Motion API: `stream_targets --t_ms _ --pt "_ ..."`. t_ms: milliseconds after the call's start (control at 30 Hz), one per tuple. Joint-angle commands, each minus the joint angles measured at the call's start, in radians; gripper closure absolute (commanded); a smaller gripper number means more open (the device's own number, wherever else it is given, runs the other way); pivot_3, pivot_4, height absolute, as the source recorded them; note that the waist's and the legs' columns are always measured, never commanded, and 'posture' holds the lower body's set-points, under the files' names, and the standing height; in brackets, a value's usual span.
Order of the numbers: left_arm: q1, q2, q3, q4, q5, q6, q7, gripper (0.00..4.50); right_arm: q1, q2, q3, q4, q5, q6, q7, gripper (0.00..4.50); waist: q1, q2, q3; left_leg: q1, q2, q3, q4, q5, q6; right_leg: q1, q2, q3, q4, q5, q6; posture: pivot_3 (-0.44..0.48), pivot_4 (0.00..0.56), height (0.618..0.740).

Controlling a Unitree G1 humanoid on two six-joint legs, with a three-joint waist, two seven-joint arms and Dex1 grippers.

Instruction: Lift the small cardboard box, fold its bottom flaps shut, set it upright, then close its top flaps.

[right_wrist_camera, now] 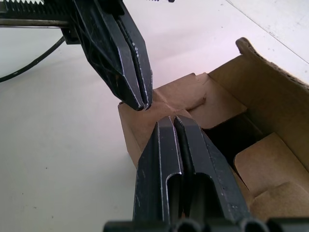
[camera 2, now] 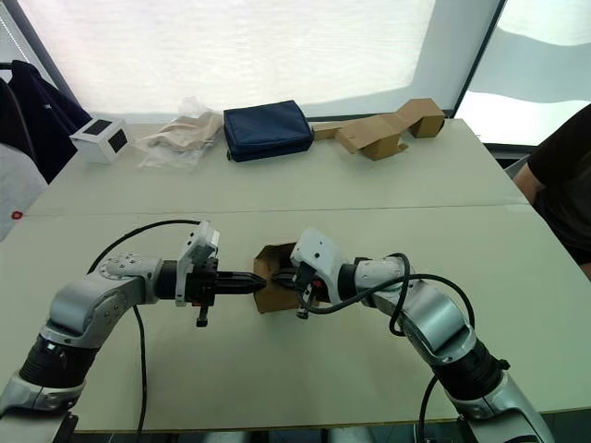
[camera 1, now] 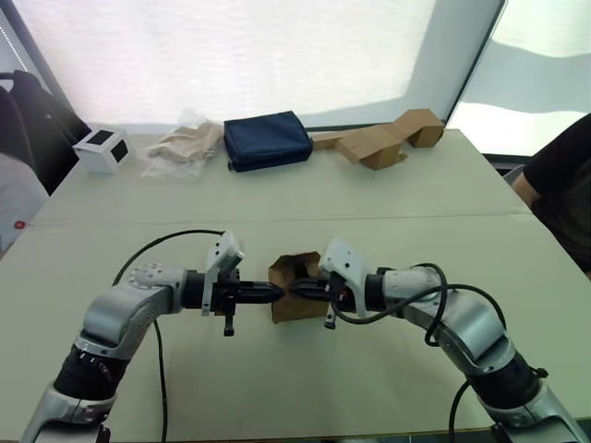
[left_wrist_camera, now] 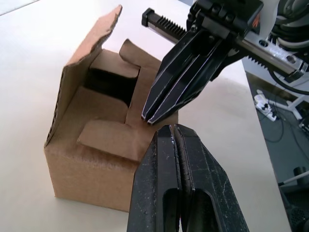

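— Two grippers are seen meeting tip to tip over the small cardboard box (camera 1: 297,288), which rests on the table (camera 1: 369,388) around its middle, well apart from the white cube (camera 1: 100,148), navy pouch (camera 1: 268,139) and bent cardboard piece (camera 1: 383,140) lined up along the far side. How is the step best handled?

— Judged from the box, three smaller flaps (left_wrist_camera: 113,137) are already pushed partly inward while one tall flap (left_wrist_camera: 91,53) is left standing. That tall flap would best be pressed down last, over the others, with the box steadied against the table so it is not shoved sideways. Whether these are the top flaps or the bottom flaps cannot be told.

— And the arms?

— Both forearms are held low and nearly level, aimed at each other across the box. The left gripper (camera 1: 272,293) is reached in from the box's left side, its two black fingers pressed fully together and nothing held. The right gripper (camera 1: 300,290) is brought in from the opposite side, likewise closed tight and empty, tips poised just above the folded flaps.
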Motion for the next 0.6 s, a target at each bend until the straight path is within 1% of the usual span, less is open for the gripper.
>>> stream_targets --t_ms 33,133,200,233,333,400,500,600 --pt "0.000 0.001 -0.004 0.008 0.007 -0.033 0.003 4.46 -0.052 0.019 -0.116 -0.054 0.095 -0.020 0.030 4.50 0.001 0.000 0.000 0.000 0.000 0.000 0.000 0.000 0.000 0.000 0.000 0.000 0.000 0.000 0.000 0.000 0.150 0.740" --pt "-0.003 0.000 -0.007 0.012 0.006 -0.039 0.005 4.46 -0.091 0.044 -0.177 -0.023 0.136 -0.007 0.010 4.50 -0.001 0.000 0.000 0.000 0.000 0.000 0.000 0.000 0.000 0.000 0.000 0.000 0.000 0.000 0.000 0.000 0.150 0.740" --pt "-0.003 0.000 -0.008 0.013 0.005 -0.041 0.005 4.46 -0.140 0.083 -0.235 0.031 0.159 -0.013 -0.026 4.50 -0.002 0.000 0.000 0.000 0.000 0.000 0.000 0.000 0.000 0.000 0.000 0.000 0.000 0.000 0.000 0.000 0.150 0.740" --pt "-0.001 0.000 -0.008 0.012 0.004 -0.040 0.005 4.46 -0.164 0.085 -0.236 0.068 0.129 -0.034 -0.041 4.50 -0.003 0.000 0.000 0.000 0.000 0.000 0.000 0.000 0.000 0.000 0.000 0.000 0.000 0.000 0.000 0.000 0.150 0.740" --pt "0.002 0.002 -0.010 0.009 0.002 -0.041 0.006 4.46 -0.208 0.057 -0.169 0.172 -0.012 -0.108 -0.069 4.50 -0.002 0.000 0.000 0.000 0.000 0.000 0.000 0.000 0.000 0.000 0.000 0.000 0.000 0.000 0.000 0.000 0.150 0.740" --pt "0.008 0.003 -0.008 0.001 -0.001 -0.041 0.009 4.46 -0.217 0.045 -0.124 0.211 -0.066 -0.130 -0.067 4.50 -0.001 0.000 0.000 0.000 0.000 0.000 0.000 0.000 0.000 0.000 0.000 0.000 0.000 0.000 0.000 0.000 0.150 0.740" --pt "0.017 0.006 -0.008 -0.011 -0.001 -0.044 0.010 4.46 -0.192 0.012 -0.055 0.208 -0.127 -0.190 -0.016 4.50 -0.001 0.000 0.000 0.000 0.000 0.001 0.000 0.000 0.000 0.000 -0.001 0.000 0.000 0.000 0.000 0.000 0.150 0.740" --pt "0.019 0.009 -0.005 -0.013 0.000 -0.048 0.011 4.46 -0.152 -0.020 -0.025 0.177 -0.132 -0.203 0.038 4.50 -0.001 0.000 0.000 0.000 0.000 0.001 -0.001 0.000 0.000 0.000 -0.001 0.000 0.000 0.000 0.000 0.000 0.150 0.740"
